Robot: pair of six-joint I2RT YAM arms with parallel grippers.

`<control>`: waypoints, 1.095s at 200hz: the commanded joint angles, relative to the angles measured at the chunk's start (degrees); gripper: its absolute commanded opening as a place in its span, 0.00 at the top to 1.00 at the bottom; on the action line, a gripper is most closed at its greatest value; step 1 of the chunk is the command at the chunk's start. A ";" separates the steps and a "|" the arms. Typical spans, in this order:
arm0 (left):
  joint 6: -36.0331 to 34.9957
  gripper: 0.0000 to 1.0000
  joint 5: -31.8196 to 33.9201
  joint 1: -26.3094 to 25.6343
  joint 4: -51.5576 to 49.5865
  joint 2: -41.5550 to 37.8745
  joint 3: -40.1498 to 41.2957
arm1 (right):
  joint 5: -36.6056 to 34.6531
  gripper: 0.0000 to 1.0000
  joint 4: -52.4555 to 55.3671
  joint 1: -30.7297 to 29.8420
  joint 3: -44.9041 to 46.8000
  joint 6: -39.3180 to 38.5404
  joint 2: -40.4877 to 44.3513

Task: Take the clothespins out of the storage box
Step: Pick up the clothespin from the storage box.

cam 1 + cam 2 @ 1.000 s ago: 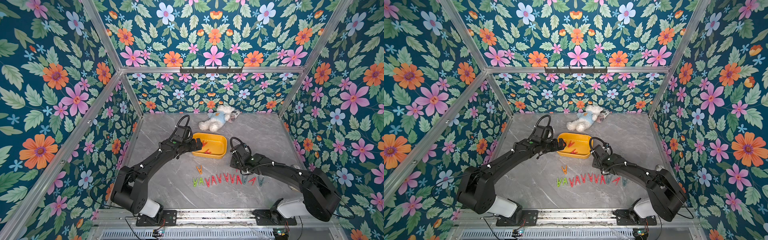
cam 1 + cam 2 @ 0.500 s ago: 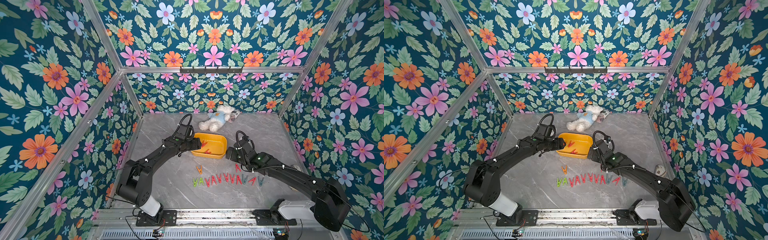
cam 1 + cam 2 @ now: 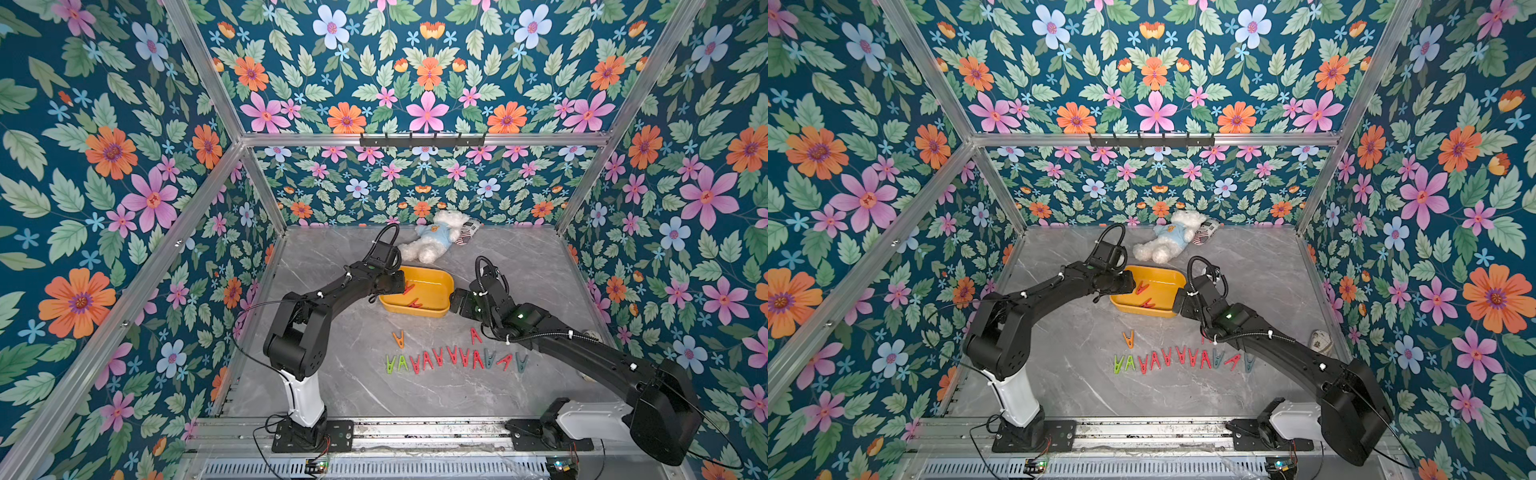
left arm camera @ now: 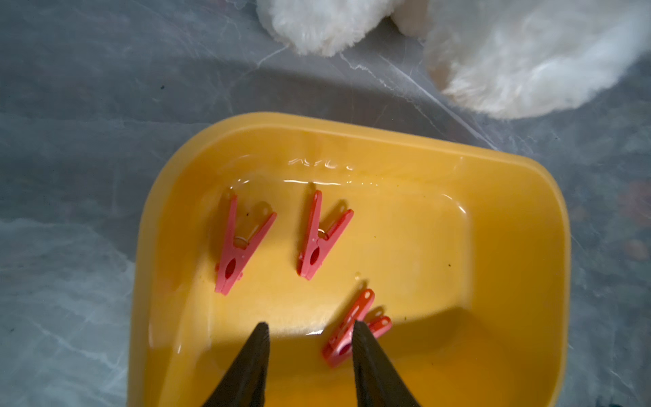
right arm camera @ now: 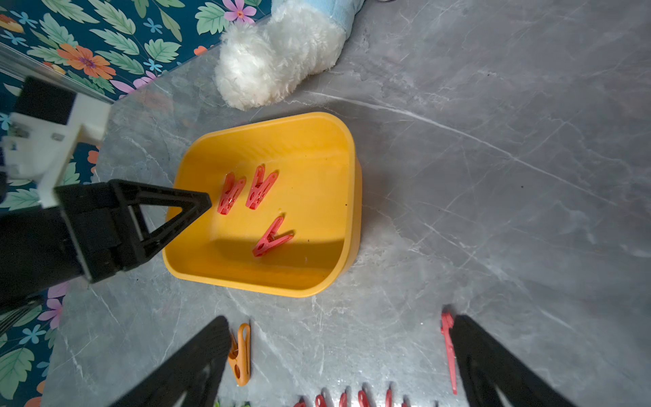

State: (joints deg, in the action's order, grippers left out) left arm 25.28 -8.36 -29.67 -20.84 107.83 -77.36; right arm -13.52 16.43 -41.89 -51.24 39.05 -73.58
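Observation:
The yellow storage box (image 3: pixel 432 272) (image 3: pixel 1156 270) sits mid-table with three red clothespins (image 4: pixel 241 246) (image 4: pixel 322 236) (image 4: pixel 364 306) lying on its floor. My left gripper (image 4: pixel 310 327) (image 3: pixel 400 283) reaches in over the box's left end, open with nothing between its fingers; one fingertip (image 4: pixel 359 331) partly covers the nearest pin. My right gripper (image 5: pixel 340 320) (image 3: pixel 457 300) hovers wide open and empty beside the box's right end. A row of clothespins (image 3: pixel 453 359) lies on the table in front, with an orange one (image 3: pixel 399 338) and a red one (image 3: pixel 475 334) apart from it.
A white plush bear (image 3: pixel 432 241) lies just behind the box, with a small patterned object (image 3: pixel 467 228) beside it. Another small object (image 3: pixel 1320 340) rests by the right wall. Floral walls enclose the grey marble table (image 3: pixel 332 257).
My left gripper reached further into the box and its jaws narrowed. My right gripper opened, left a red clothespin on the table above the row, and moved back toward the box.

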 commanded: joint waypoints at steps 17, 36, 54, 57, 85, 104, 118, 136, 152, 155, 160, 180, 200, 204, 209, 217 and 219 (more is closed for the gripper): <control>-1.48 0.65 3.46 -0.57 -1.84 5.21 -5.20 | 0.07 0.01 -2.18 0.23 0.31 -1.20 0.57; -1.29 0.70 3.68 -0.65 -1.07 7.69 -7.01 | 0.42 0.01 -2.52 0.43 0.40 -1.24 0.58; -1.28 0.70 3.92 -0.65 -1.04 10.15 -9.04 | 0.68 0.01 -2.59 0.58 0.30 -1.28 0.52; -1.28 0.70 3.96 -0.65 -1.04 10.57 -9.42 | 0.69 0.01 -2.55 0.65 0.34 -1.26 0.52; -1.28 0.70 4.95 -0.83 -1.06 13.05 -11.32 | 1.03 0.01 -2.89 0.90 0.78 -1.23 0.69; -1.37 0.70 5.20 -0.92 -0.96 14.34 -12.33 | 1.30 0.01 -2.93 0.93 1.23 -1.08 0.96; -1.46 0.70 5.35 -1.09 -0.96 15.20 -12.97 | 1.30 0.01 -2.81 1.08 1.45 -1.08 1.07; -1.55 0.70 5.72 -1.48 -0.87 15.82 -13.52 | 1.63 0.01 -2.71 1.24 1.50 -0.92 1.20; -1.46 0.70 6.36 -1.62 -0.61 16.47 -13.83 | 1.76 0.01 -2.30 1.42 1.50 -1.07 1.38; -1.46 0.70 6.48 -1.62 -0.61 16.54 -13.86 | 1.74 0.01 -2.28 1.50 1.50 -1.01 1.42; -1.46 0.70 6.68 -1.70 -0.58 16.80 -13.98 | 1.74 0.01 -2.23 1.53 1.54 -1.03 1.50; -1.31 0.70 7.65 -1.79 -0.69 17.52 -14.22 | 2.04 0.01 -2.28 1.77 1.65 -1.09 1.69; -1.28 0.71 7.56 -1.86 -0.69 17.68 -14.16 | 2.35 0.01 -2.71 1.85 2.08 -1.02 1.86; -1.28 0.71 7.61 -1.88 -0.69 17.80 -14.19 | 2.42 0.01 -2.85 1.88 2.12 -1.05 1.86; -1.28 0.71 7.70 -1.88 -0.74 17.84 -14.27 | 2.57 0.01 -3.04 1.87 2.34 -1.06 1.86; -1.24 0.71 7.83 -1.88 -0.80 17.93 -14.40 | 2.83 0.01 -3.45 1.98 2.59 -1.03 1.79; -1.21 0.71 7.90 -1.88 -0.79 17.94 -14.44 | 2.87 0.01 -3.45 2.05 2.61 -1.07 1.78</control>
State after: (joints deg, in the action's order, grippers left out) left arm 24.10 -1.63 -31.55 -20.25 125.27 -91.55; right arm -11.53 14.20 -40.03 -49.15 37.82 -71.99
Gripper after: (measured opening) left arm 0.293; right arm 0.993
